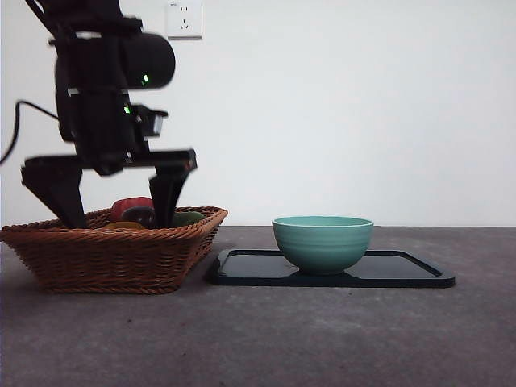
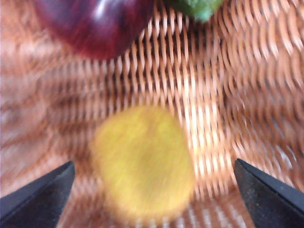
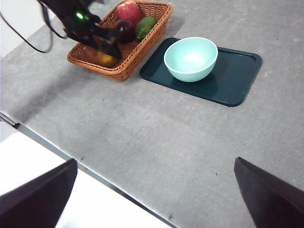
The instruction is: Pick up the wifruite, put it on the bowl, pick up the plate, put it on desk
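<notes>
My left gripper hangs inside the wicker basket, jaws spread wide with nothing between them yet, one on each side of the wifruite lying on the basket floor. A dark purple fruit and a green fruit lie beyond it. The bowl stands on the dark tray just beside the basket. My right gripper waits high above the desk, wide open and empty.

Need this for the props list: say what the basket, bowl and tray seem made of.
Basket: woven wicker or rattan, brown strands showing. Bowl: probably glazed ceramic or plastic, smooth mint surface with faint ridges. Tray: likely plastic, dark teal, smooth with a slight sheen.
</notes>
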Controlling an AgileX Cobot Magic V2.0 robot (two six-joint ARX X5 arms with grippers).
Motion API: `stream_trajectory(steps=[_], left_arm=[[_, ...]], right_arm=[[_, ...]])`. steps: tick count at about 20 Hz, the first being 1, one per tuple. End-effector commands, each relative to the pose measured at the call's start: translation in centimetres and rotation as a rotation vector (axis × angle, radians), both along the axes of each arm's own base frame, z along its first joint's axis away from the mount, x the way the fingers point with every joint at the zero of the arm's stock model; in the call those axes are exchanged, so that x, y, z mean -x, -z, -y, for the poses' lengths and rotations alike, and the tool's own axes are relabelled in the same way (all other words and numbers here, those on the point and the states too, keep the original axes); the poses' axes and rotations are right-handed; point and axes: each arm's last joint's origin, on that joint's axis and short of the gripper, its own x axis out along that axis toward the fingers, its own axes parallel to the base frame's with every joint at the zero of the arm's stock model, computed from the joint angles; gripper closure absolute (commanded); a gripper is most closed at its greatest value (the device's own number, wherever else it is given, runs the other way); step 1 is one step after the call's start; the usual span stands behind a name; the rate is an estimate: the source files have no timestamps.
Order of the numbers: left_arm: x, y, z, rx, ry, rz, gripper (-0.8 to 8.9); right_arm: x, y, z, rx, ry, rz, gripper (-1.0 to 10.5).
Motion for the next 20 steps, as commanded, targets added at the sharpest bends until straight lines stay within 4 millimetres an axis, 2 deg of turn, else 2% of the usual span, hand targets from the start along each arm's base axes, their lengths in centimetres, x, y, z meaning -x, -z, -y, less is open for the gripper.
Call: stream_trajectory(steps=[1,3,6,9,12,18,20], left_arm=[[1.2,-3.9,-0.5,0.031,0.044,0.091,2.19],[3.9,-7.7,-1.5,0.098,0.110,0.142,2.19],[9.6,-13.0,-2.9,0.271,0.319,0.212,2.20],[15.6,-16.6,-4.9,0.341,0.470,0.307,2.20],[20.3,-18.3,-6.9,0.414,0.597,0.375,2.20],[24.7,-19.2,-9.3,0.463,0.654,0.500,2.20],[25.3,-19.3,-9.6,0.466,0.660,0.526,2.20]], right_arm=[[0.5,0.3,0.2,0.019,0.000,-0.063,4.0],[0.5,0.3,0.2,0.019,0.000,-0.064,4.0],[0.5,0.3,0.2,0.019,0.000,-0.064,4.0],[0.5,0.3,0.2,0.018,0.000,-0.064,4.0],[0.5,0.3,0.2,0.019,0.000,-0.064,4.0],[0.5,0.3,0.2,0.018,0.000,-0.064,4.0],[0.5,0.3,0.2,0.018,0.000,-0.064,4.0]])
